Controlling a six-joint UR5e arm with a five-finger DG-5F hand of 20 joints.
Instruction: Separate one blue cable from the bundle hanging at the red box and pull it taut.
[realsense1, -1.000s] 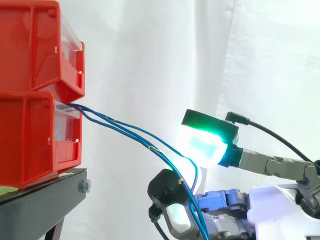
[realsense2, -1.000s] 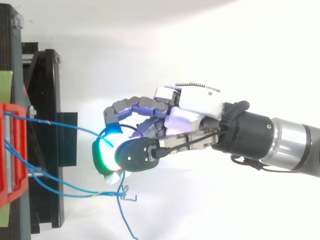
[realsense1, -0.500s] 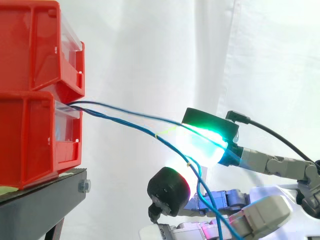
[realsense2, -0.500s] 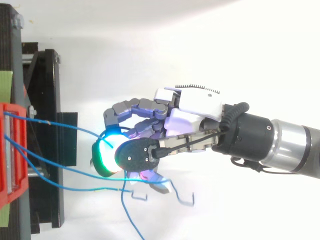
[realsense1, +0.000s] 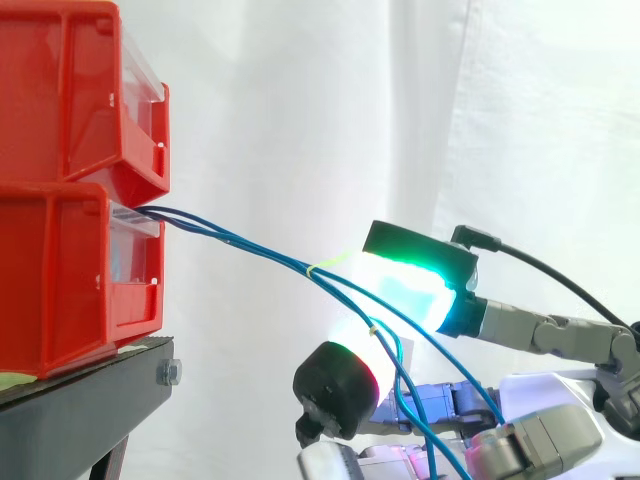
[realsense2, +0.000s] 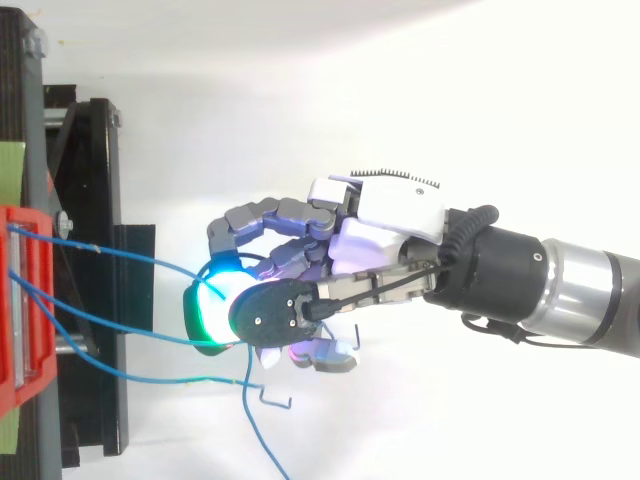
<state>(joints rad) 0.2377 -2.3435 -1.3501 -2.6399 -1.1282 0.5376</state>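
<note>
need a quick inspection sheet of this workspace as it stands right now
surface: black stand carrying the bins
job's things: red bins, two stacked; blue cables leave the lower one
clutter: nothing seen
grippers: robot hand at the cables, out from the bins; grip cannot be told
cables: several blue strands fan out and slope down to the robot hand, gently curved; loose ends trail past it
surroundings: white curtain behind

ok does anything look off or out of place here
Nothing damaged, but the blue cables aren't separated: several run together from the lower red bin into the curled hand, and a loose end dangles beside it.
</note>
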